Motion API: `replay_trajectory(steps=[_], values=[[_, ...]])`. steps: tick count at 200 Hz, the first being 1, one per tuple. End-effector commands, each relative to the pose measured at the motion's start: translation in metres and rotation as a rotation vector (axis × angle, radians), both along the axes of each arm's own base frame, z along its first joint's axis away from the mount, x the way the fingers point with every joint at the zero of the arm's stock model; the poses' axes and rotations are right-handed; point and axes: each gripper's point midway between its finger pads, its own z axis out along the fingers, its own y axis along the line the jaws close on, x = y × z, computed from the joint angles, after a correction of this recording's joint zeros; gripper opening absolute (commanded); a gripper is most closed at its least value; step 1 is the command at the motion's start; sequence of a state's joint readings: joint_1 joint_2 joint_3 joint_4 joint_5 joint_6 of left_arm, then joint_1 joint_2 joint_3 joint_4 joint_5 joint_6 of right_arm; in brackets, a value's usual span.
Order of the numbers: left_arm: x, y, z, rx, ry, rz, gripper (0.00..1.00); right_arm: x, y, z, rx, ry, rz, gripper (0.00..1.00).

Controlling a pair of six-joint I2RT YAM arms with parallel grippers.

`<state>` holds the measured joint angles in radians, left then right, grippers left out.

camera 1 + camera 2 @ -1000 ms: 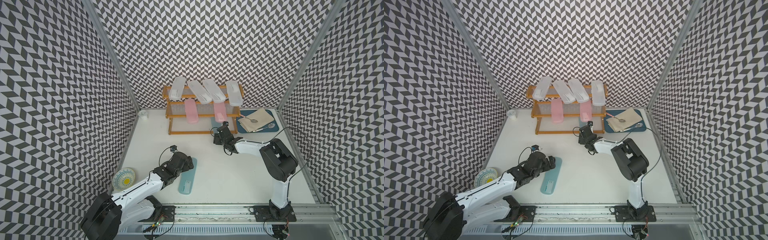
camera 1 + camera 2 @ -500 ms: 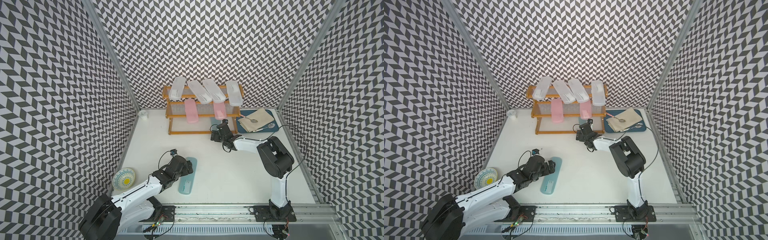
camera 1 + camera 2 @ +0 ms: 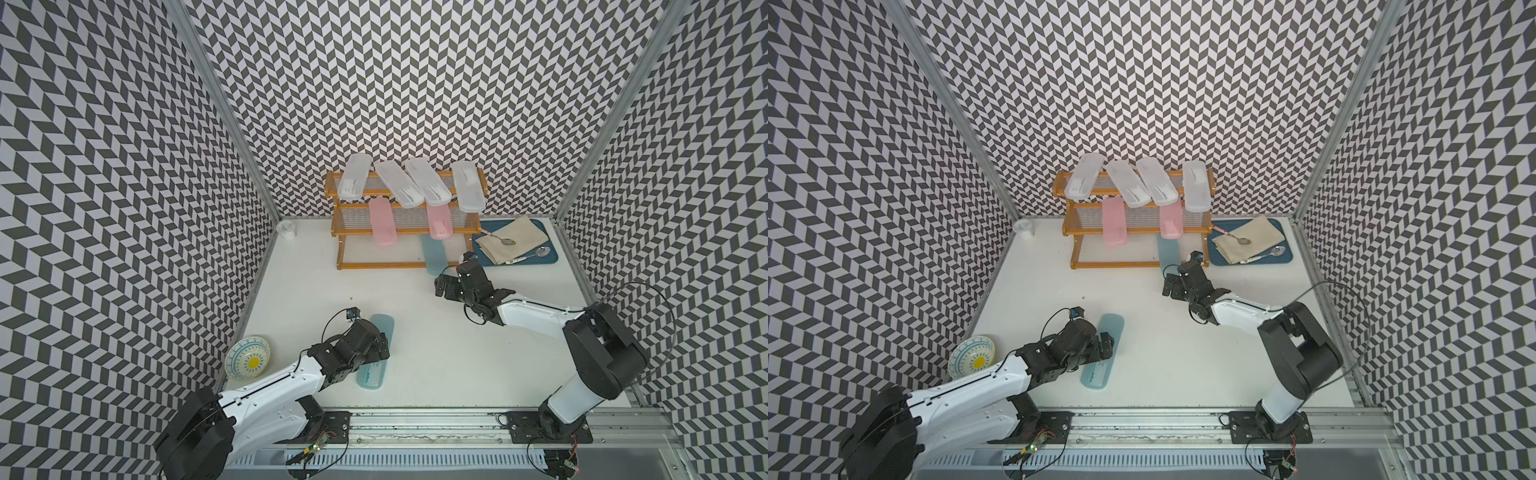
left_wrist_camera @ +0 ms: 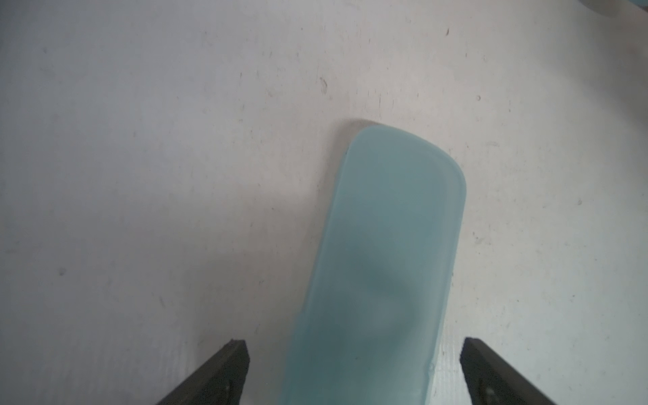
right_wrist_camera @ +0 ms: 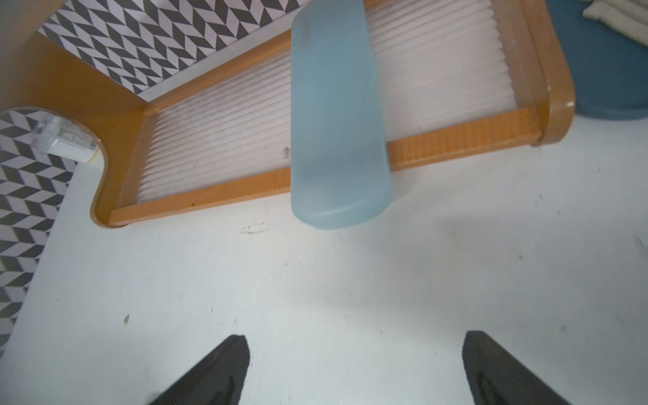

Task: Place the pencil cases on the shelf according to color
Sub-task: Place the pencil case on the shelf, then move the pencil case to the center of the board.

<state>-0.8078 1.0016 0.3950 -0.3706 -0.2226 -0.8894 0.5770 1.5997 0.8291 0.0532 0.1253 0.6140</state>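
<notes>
right hand (image 5: 355, 336) just sprang apart, teal case (image 5: 336, 115) now rests on shelf (image 5: 217, 196) bottom tier, overhanging front rail; left hand (image 4: 354, 342), apart, straddles last teal case (image 4: 392, 228) on worktop (image 4: 140, 175).

Heads up: the middle of the teal pencil case (image 3: 372, 374) on the table is being covered by the left gripper (image 3: 383, 348) in both top views, and its near end is being chopped off and smeared in the left wrist view. The shelved teal case (image 3: 433, 257) is being hidden at its far end under a pink case (image 3: 439, 222). Labels on the white cases (image 3: 432, 187) are being shown way too small to be read. The blue tray (image 5: 610, 70) is being clipped in the right wrist view.
</notes>
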Motion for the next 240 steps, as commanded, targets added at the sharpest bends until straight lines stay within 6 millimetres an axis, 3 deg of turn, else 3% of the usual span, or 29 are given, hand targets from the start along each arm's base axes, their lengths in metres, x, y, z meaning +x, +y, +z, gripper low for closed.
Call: replay_trajectory(steps=[1,40,74,108,130,154,203,240], values=[[-0.008,-0.001,0.003,0.001,0.018,0.016,1.00,-0.021,0.002,0.003,0.047,-0.007,0.044,1.00],[-0.025,-0.008,-0.010,0.036,0.077,0.009,1.00,-0.060,-0.007,-0.011,0.039,0.036,0.097,1.00],[-0.029,-0.050,-0.006,-0.030,0.086,-0.051,1.00,-0.086,-0.014,-0.021,0.023,0.072,0.125,0.99],[-0.009,-0.112,0.015,-0.136,0.042,-0.118,1.00,-0.108,-0.023,-0.017,0.030,0.076,0.132,1.00],[0.012,-0.125,0.023,-0.073,0.007,-0.088,1.00,-0.123,-0.019,-0.005,0.068,0.055,0.172,1.00],[0.030,-0.108,0.028,0.036,-0.024,-0.023,1.00,-0.141,-0.005,0.004,0.104,0.037,0.260,1.00],[0.045,-0.025,0.034,0.067,-0.058,0.106,1.00,-0.182,0.046,0.000,0.081,0.059,0.433,1.00],[0.049,0.019,0.046,0.045,-0.111,0.185,1.00,-0.201,0.074,-0.009,0.049,0.094,0.477,1.00]])
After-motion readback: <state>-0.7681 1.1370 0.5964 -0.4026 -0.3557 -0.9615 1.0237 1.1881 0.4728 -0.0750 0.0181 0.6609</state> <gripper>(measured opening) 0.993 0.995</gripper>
